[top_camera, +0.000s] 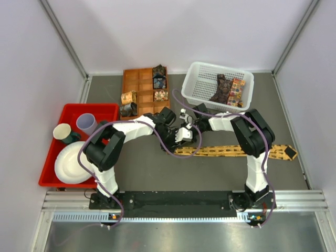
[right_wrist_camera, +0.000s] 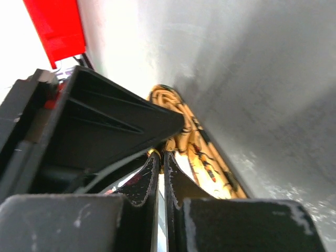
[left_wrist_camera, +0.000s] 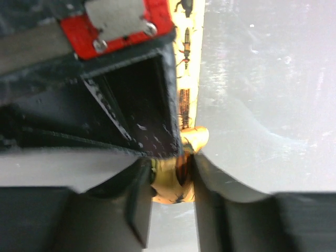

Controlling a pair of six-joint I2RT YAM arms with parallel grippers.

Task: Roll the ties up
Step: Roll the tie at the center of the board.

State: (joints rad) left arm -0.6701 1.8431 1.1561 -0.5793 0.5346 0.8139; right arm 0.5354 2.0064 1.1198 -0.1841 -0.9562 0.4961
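Left gripper: jaws part-way apart, opening around the rolled narrow end of the golden-yellow patterned fabric necktie. One finger is on each side of the roll.

Right gripper: jaws closed together, tips against the same roll from the opposite side. Cannot tell whether any fabric is pinched between them.

The two grippers meet tip to tip near the desk centre. Each one's black body fills much of the other's wrist view and hides most of the roll. From above, a grey-purple cable loop hangs across that end of the necktie.

The unrolled remainder lies flat on the grey desk. It runs from the grippers towards the right edge, with the wide pointed end near that edge.

Surroundings:
- White mesh plastic basket at the far edge, right of centre. It holds a dark brown tie and a multicoloured tie.
- Orange-brown compartment tray at the far edge, just left of the basket. It holds a dark blue rolled tie, a reddish rolled tie, a tan rolled tie and a dark rolled tie.
- Red plastic bin along the left edge. It holds a white plate, a green cup and a lavender cup, well apart from the necktie.
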